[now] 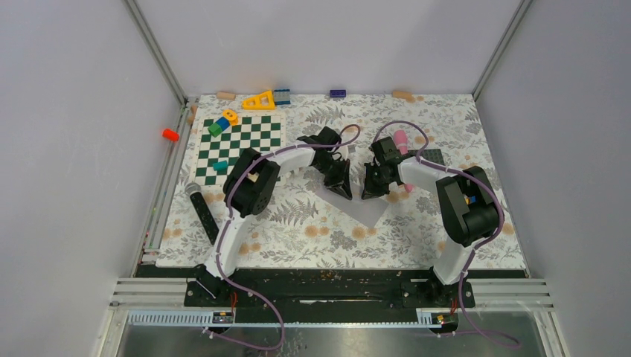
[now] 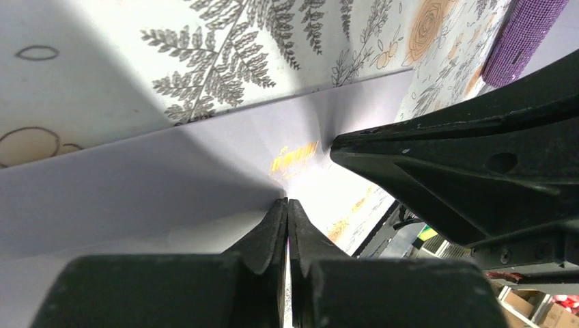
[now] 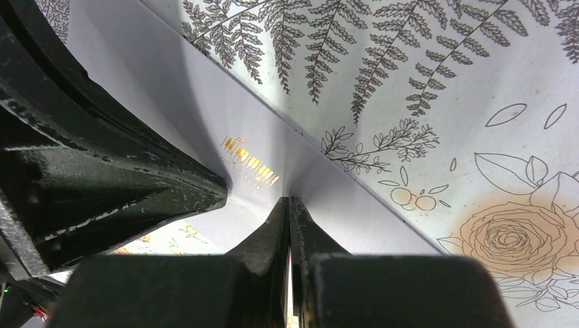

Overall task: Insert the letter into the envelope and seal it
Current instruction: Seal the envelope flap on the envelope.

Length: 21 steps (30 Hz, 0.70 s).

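Left jaws are closed tight, their tips resting on the envelope [image 2: 136, 178], which puckers up toward them. I cannot tell whether any paper is nipped between them. Gold print [image 2: 293, 158] sits just past the tips, too blurred for me to read. From above, I see a chequered mat [image 1: 242, 145] well off to the left. The envelope lies in the middle of the counter [image 1: 298, 230], under and between both sets of jaws, with open patterned surface from it to the near edge. Right jaws are closed too, tips on the same paper beside the print, facing the left ones almost tip to tip.
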Each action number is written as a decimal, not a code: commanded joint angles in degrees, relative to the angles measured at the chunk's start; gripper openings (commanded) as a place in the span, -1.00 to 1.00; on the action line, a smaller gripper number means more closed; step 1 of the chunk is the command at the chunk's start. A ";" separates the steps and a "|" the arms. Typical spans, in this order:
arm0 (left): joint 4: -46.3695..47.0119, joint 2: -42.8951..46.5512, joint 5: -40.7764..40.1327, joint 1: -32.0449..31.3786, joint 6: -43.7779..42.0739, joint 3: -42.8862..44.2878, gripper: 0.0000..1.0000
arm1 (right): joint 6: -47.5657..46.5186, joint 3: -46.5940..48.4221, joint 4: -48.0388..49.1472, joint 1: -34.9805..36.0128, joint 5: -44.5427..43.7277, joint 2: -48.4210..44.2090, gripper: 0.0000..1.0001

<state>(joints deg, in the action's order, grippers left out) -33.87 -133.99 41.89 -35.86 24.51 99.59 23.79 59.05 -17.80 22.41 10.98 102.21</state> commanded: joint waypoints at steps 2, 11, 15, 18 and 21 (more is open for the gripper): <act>1.31 1.28 -8.59 2.15 0.53 -2.64 -1.00 | -1.03 -0.42 -4.03 0.57 -4.83 2.75 -1.00; -1.28 -0.42 -13.09 3.67 0.36 1.60 -1.00 | -1.03 -0.34 -4.00 0.93 -4.48 2.81 -1.00; -2.34 -1.75 -12.69 3.73 0.53 4.08 -1.00 | -1.03 -0.31 -4.09 1.05 -4.48 2.68 -1.00; -2.52 -1.70 -11.84 3.90 0.58 4.21 -1.00 | -1.12 -0.23 -4.02 1.13 -4.49 2.80 -1.00; -0.81 -0.01 -9.94 4.13 1.09 2.45 -1.00 | -1.04 -0.12 -4.10 1.28 -4.31 2.99 -1.00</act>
<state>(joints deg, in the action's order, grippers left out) -35.35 -134.02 35.33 -32.51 26.63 102.63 23.79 59.29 -17.78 22.90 10.98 102.39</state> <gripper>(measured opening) 0.005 0.017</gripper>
